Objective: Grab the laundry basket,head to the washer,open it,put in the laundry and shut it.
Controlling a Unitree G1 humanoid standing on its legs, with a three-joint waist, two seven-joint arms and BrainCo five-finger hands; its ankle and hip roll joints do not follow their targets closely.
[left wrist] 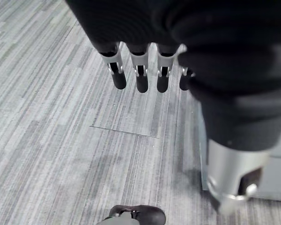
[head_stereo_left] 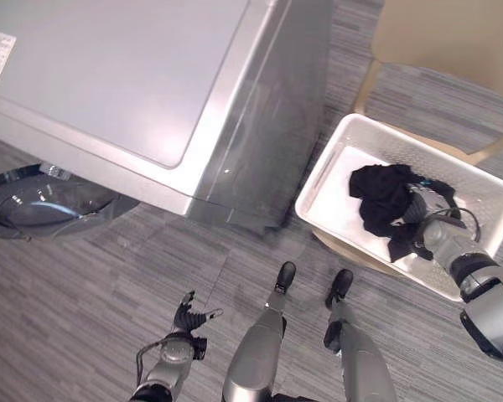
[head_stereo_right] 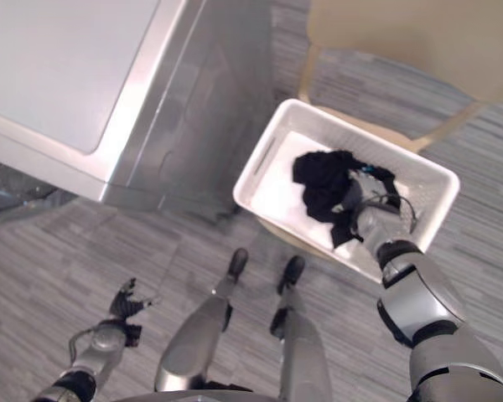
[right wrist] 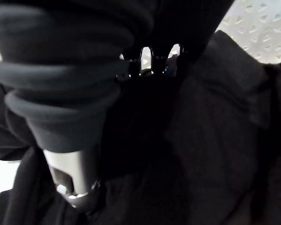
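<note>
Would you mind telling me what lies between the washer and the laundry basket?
Nothing stands there: in the left eye view, a narrow strip of bare grey carpet separates the washer from the white laundry basket.

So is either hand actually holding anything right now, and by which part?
The left hand hangs open over the floor, holding nothing. The right hand is down in the black laundry in the white basket; its fingers are buried in the cloth, so a grip cannot be told.
</note>
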